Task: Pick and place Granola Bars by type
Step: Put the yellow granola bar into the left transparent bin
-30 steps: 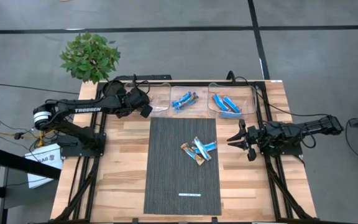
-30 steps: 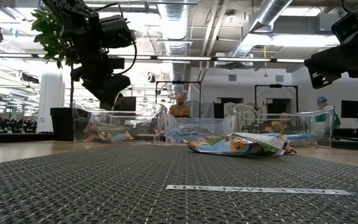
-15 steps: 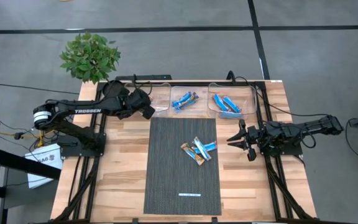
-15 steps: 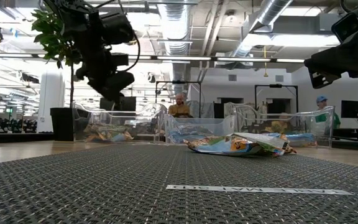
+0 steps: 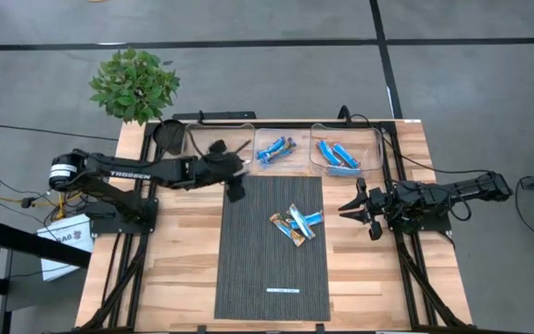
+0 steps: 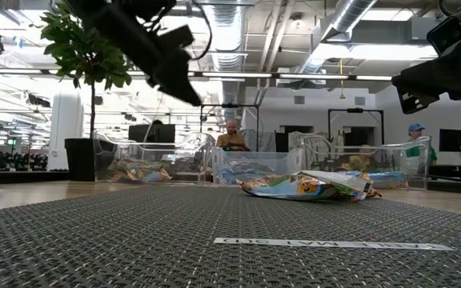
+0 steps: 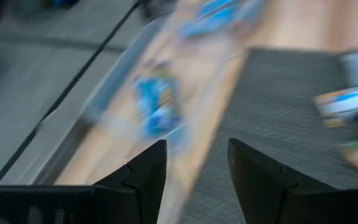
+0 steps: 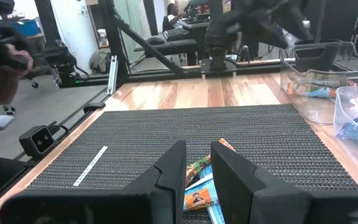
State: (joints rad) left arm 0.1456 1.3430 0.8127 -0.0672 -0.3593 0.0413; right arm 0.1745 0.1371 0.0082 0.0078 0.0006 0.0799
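Left gripper (image 5: 236, 193) sits over the far-left corner of the dark mat (image 5: 248, 269), arm stretched in from the left edge of the table (image 5: 184, 260); fingers (image 7: 143, 176) apart with nothing between them, per the left wrist view; that view is blurred, shows blue bars in a bin and a few on the mat; in the low view the left arm hangs high at upper left, clear of the mat.

Right gripper (image 5: 360, 206) waits just off the mat's right edge, pointing at the pile; fingers (image 8: 171, 171) close together with a narrow gap, holding nothing.

Bars on mat (image 5: 296, 223): small overlapping pile, right of mat centre, tan, blue and blue-orange wrappers touching each other; seen in the low view as one low heap (image 6: 310, 186), and in the right wrist view just beyond the fingertips (image 8: 199, 186).

Three clear bins along the far table edge; left bin (image 5: 213, 147) holds tan bars per the low view, partly covered by the arm from above; middle bin (image 5: 276, 148) holds blue-orange bars; right bin (image 5: 343, 153) holds bright blue bars.

White strip (image 5: 282, 290) lies near the mat's near edge, well apart from the pile.

Potted plant (image 5: 134, 85) stands off the far-left table corner; people visible in the room behind, low view.
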